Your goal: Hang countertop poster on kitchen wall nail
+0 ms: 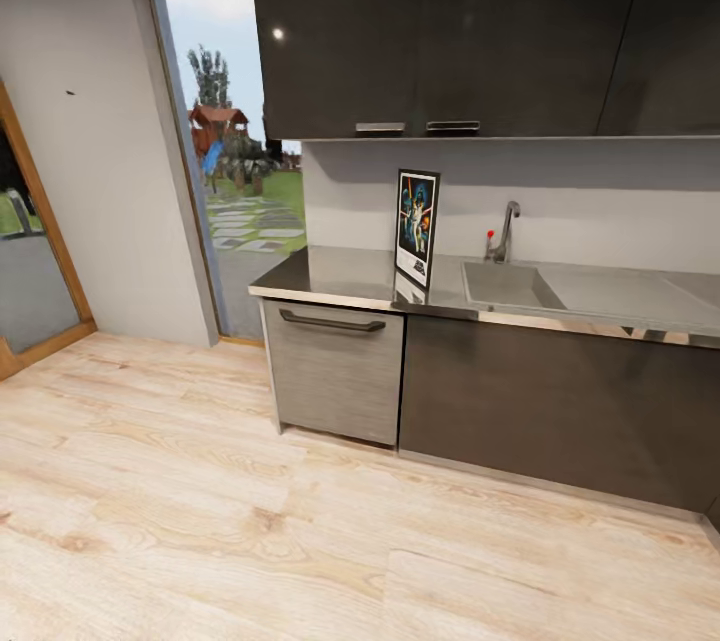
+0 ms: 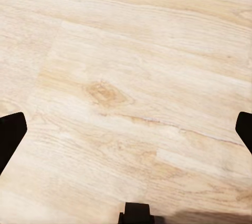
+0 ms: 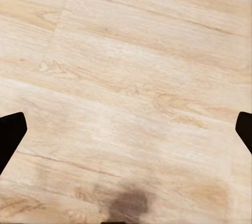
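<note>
Pale wood floor spreads before dark cabinets and the countertop, where the poster stands upright just left of the sink. A nail dots the left wall. Both grippers, left and right, hang over bare floor, fingers spread wide apart.

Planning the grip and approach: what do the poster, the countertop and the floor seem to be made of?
The poster: printed sheet in a thin black frame, probably rigid; glazing cannot be told. The kitchen countertop: dark grey glossy slab, mirror-like, since it reflects the poster; stone or steel is unclear. The floor: pale wood-look planks, with visible grain, knots and seams, matte.
</note>
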`<state>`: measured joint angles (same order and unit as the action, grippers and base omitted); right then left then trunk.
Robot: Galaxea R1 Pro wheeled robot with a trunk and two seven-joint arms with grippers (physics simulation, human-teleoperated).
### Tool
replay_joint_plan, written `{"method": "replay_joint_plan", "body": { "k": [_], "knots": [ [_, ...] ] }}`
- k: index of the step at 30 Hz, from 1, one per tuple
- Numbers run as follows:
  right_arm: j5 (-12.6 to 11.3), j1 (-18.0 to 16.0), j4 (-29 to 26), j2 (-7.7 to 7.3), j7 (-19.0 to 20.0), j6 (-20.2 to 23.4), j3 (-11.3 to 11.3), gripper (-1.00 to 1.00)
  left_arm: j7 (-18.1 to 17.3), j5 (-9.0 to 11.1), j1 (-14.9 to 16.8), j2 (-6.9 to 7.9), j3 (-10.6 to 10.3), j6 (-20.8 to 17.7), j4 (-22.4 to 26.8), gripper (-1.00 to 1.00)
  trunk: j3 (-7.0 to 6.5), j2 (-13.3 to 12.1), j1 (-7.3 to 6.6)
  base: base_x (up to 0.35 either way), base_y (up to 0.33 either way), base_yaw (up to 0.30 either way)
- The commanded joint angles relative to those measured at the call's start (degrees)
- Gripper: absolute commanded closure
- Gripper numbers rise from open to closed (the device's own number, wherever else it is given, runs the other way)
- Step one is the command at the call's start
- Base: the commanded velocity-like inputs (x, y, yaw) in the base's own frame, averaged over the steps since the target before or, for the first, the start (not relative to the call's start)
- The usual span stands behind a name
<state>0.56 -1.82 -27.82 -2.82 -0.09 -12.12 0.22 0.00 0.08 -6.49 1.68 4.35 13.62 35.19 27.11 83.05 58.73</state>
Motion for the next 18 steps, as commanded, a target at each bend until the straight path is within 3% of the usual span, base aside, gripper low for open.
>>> {"method": "replay_joint_plan", "body": {
  "k": [1, 8, 14, 18],
  "knots": [
    [0.03, -0.03, -0.06, -0.10, 0.00, -0.18, -0.11, -1.00, 0.00, 0.00, -0.01, -0.01, 0.04, 0.09, 0.06, -1.00, 0.05, 0.03, 0.00, 0.000, 0.000, 0.005],
    [-0.07, -0.55, -0.84, -0.33, 0.00, -0.27, -0.29, -1.00, 0.10, -0.03, -0.01, -0.01, 0.16, 0.06, 0.06, -1.00, 0.05, 0.03, 0.00, 0.000, 0.000, 0.002],
    [-0.12, -0.64, -8.84, -0.23, -0.03, -0.25, -0.06, -1.00, 0.18, -0.07, -0.01, -0.01, 0.13, 0.04, 0.00, -1.00, 0.05, 0.03, 0.00, 0.000, 0.000, 0.000],
    [-0.25, -0.64, -17.24, 0.24, -0.14, 0.32, 0.05, -1.00, 0.12, -0.08, -0.01, -0.01, 0.13, 0.07, -0.02, -1.00, 0.05, 0.03, 0.00, 0.000, 0.000, 0.000]
  ]
}}
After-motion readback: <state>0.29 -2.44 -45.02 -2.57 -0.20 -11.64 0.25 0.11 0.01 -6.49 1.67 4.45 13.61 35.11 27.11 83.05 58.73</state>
